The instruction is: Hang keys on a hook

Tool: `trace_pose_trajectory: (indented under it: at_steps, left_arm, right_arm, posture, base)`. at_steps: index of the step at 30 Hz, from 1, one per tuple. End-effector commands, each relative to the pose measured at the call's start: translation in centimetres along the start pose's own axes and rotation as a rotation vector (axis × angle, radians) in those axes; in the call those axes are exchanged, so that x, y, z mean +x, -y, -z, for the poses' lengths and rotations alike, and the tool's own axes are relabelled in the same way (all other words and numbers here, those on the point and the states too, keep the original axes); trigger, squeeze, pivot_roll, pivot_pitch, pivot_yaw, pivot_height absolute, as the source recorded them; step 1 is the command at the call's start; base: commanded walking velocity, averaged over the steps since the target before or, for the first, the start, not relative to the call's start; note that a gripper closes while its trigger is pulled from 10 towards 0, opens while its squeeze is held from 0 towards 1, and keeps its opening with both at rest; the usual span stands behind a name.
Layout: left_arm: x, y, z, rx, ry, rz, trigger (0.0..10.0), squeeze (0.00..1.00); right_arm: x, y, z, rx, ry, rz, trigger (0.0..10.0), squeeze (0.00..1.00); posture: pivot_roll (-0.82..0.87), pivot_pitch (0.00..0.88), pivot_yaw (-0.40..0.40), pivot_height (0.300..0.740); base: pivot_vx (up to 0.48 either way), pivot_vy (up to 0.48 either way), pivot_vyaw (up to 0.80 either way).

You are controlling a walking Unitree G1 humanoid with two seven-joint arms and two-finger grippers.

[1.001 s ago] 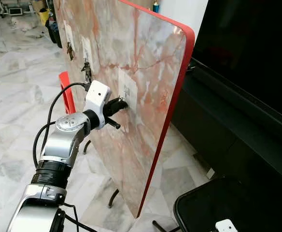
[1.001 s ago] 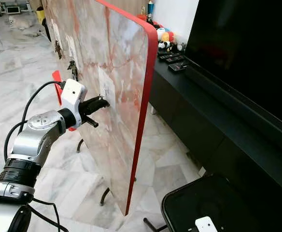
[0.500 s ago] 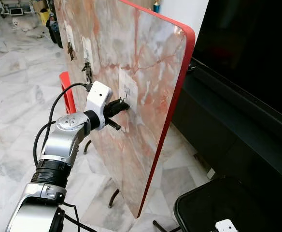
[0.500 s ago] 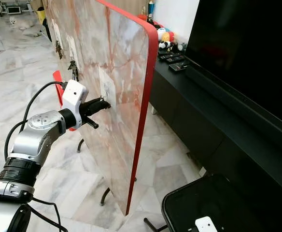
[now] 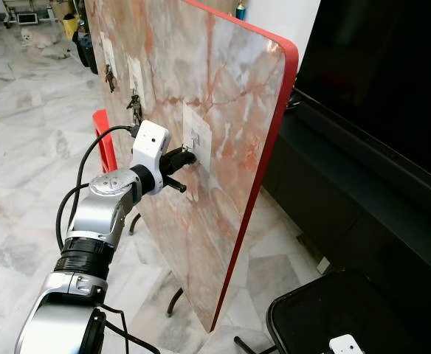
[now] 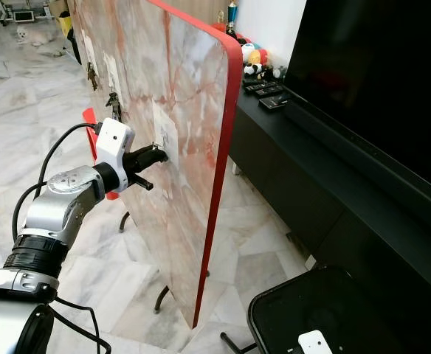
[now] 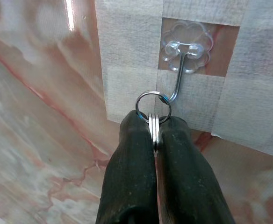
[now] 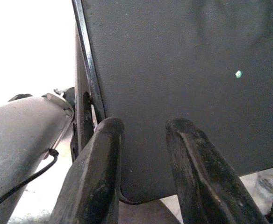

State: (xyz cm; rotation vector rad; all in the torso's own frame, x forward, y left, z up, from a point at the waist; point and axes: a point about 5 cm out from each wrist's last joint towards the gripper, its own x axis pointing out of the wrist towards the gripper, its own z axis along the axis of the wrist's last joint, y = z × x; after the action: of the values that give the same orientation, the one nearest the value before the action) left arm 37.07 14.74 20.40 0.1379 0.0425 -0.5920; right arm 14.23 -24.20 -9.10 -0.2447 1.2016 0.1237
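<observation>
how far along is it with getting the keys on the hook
Done: the left gripper is shut on the key ring and holds it at the hook on the marble board. In hand: lining the ring up at the hook's lower end; whether it is threaded is unclear. Left: seat it and let go.

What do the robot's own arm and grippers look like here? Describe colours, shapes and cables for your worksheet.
The left arm is silver metal with rounded joints, a black ribbed collar and a white boxy wrist module. A black cable loops along it. The left gripper and right gripper each have two long, rounded black fingers.
</observation>
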Motion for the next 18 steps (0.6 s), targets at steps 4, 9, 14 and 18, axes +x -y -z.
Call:
trace_pose_trajectory:
  at_steps: [4,9,14,18]
  left_arm:
    - [0.9,1.4,-1.2,0.048,0.024,0.096,10.0,0.00]
    - [1.1,1.7,-1.3,0.065,0.020,0.137,10.0,0.00]
    - [1.1,2.1,-1.5,0.067,0.027,0.171,10.0,0.00]
    - [1.1,2.2,-1.5,0.068,0.027,0.181,10.0,0.00]
  right_arm:
    - [0.0,0.2,-0.1,0.001,0.002,0.007,10.0,0.00]
    - [0.0,0.2,-0.1,0.003,0.003,0.008,10.0,0.00]
    - [0.0,0.1,-0.1,0.005,0.003,0.007,10.0,0.00]
    - [0.0,0.1,-0.1,0.004,0.002,0.005,10.0,0.00]
  posture:
    - [0.09,0.000,-0.083,0.737]
    - [0.09,0.000,-0.080,0.737]
    - [0.08,0.000,-0.079,0.737]
    - [0.08,0.000,-0.079,0.737]
  base:
    - [0.000,0.000,0.00]
    - [0.000,0.000,0.00]
    - [0.000,0.000,0.00]
    - [0.000,0.000,0.00]
